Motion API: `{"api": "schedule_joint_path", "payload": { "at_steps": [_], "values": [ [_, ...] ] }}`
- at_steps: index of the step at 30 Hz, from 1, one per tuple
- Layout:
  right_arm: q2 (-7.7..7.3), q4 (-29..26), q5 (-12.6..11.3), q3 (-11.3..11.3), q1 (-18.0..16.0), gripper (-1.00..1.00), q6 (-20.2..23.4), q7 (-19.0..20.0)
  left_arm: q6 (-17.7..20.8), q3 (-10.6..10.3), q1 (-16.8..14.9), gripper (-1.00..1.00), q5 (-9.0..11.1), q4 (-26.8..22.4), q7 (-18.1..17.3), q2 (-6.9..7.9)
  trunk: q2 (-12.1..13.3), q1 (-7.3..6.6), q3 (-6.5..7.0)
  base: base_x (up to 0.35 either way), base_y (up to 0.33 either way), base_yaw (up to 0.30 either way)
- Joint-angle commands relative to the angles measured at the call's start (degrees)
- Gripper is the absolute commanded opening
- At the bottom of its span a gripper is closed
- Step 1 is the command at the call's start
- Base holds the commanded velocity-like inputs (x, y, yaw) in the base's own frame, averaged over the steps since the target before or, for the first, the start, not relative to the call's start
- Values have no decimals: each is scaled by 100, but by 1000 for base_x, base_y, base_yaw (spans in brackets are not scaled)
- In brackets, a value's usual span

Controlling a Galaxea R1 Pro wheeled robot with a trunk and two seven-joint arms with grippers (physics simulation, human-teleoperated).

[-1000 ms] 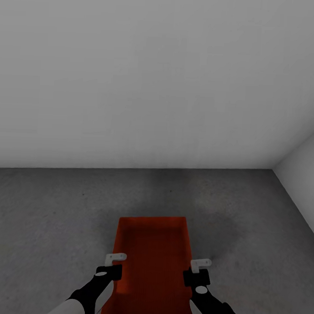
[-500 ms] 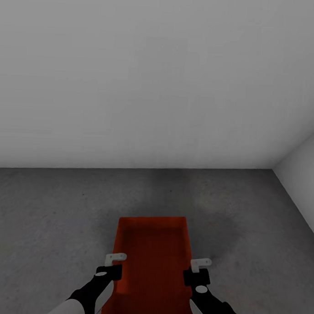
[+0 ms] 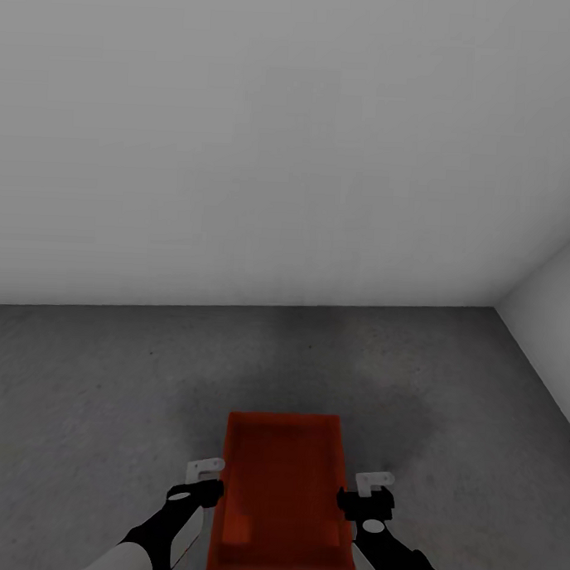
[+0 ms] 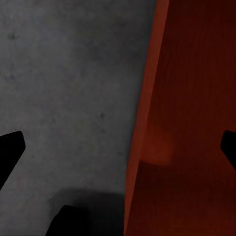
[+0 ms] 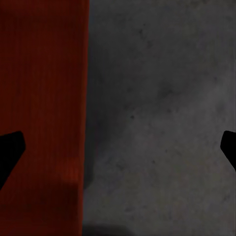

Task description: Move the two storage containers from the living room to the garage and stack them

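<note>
One red-orange storage container lies level on the dark grey concrete floor of the garage, straight ahead of me and below my hands. My left gripper hangs open by its left long wall, and my right gripper hangs open by its right long wall. In the left wrist view the container's wall runs between the spread black fingertips. The right wrist view has the container at one side, beside a fingertip. I cannot tell whether a second container lies under it.
A plain white wall closes the room ahead. A second white wall meets it at the far right corner. Bare speckled concrete spreads on both sides of the container.
The container has dropped away from my hands, looks smaller and sits slightly further right. Both grippers have let go of its walls, and the right one has shifted outward.
</note>
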Motion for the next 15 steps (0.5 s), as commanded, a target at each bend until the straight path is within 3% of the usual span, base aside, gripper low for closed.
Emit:
{"api": "schedule_joint_path", "payload": {
  "at_steps": [1, 15],
  "values": [
    [-2, 4, -61, 44, -5, 100, -33, -28, 28, -11, 3, 100, 50, -14, 23, 0, -2, 0, -3, 0, 0, 0],
    [-4, 4, -61, 44, -5, 100, -40, -28, 26, -11, 1, 100, 50, -15, 23, 0, -2, 0, -3, 0, 0, 0]
  ]
}}
